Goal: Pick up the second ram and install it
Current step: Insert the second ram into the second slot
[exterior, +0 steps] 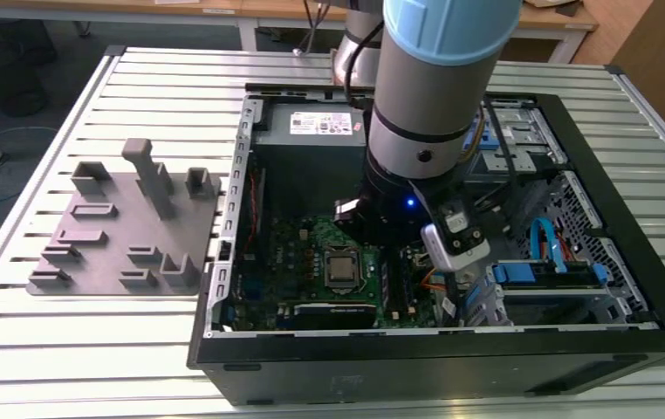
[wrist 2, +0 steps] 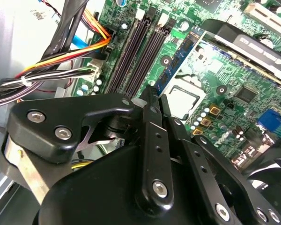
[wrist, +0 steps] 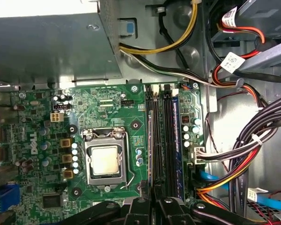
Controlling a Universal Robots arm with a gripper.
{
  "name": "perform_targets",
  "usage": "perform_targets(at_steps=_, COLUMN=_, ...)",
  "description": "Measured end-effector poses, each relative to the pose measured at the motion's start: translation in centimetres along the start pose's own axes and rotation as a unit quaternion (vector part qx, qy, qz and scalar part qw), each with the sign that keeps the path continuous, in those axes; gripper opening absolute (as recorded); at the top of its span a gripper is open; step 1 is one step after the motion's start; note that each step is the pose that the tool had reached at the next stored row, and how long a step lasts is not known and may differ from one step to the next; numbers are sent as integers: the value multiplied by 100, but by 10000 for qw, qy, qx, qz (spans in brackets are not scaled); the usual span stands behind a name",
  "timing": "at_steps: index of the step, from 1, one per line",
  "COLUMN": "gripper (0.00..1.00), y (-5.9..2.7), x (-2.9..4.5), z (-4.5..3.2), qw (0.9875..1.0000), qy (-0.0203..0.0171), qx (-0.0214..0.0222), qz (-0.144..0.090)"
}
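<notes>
My gripper (exterior: 387,251) reaches down into the open computer case (exterior: 612,336) beside the processor socket (wrist: 105,161). Its fingers (wrist: 154,201) are shut on the second ram (wrist: 151,150), a thin dark stick seen edge-on. The stick runs along the memory slot nearest the socket. In the second wrist view the second ram (wrist 2: 178,58) stretches away from the gripper (wrist 2: 152,96) over the green board. I cannot tell whether it is seated in the slot. Another memory stick (wrist: 176,140) stands in a slot closer to the cables.
A grey fixture block (exterior: 123,227) lies on the slatted table at the exterior view's left of the case. Bundles of orange, black and white cables (wrist: 234,164) run close beside the memory slots. A power supply (exterior: 309,131) sits at the back of the case.
</notes>
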State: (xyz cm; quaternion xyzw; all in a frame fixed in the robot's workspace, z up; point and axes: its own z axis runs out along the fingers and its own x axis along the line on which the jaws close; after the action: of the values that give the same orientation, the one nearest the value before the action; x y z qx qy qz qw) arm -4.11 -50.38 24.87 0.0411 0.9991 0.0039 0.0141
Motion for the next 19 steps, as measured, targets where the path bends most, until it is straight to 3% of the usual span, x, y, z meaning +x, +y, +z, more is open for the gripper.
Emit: perform_targets(at_steps=19, gripper=14, y=0, x=-6, z=119, qw=10000, qy=0, qx=0, qz=0)
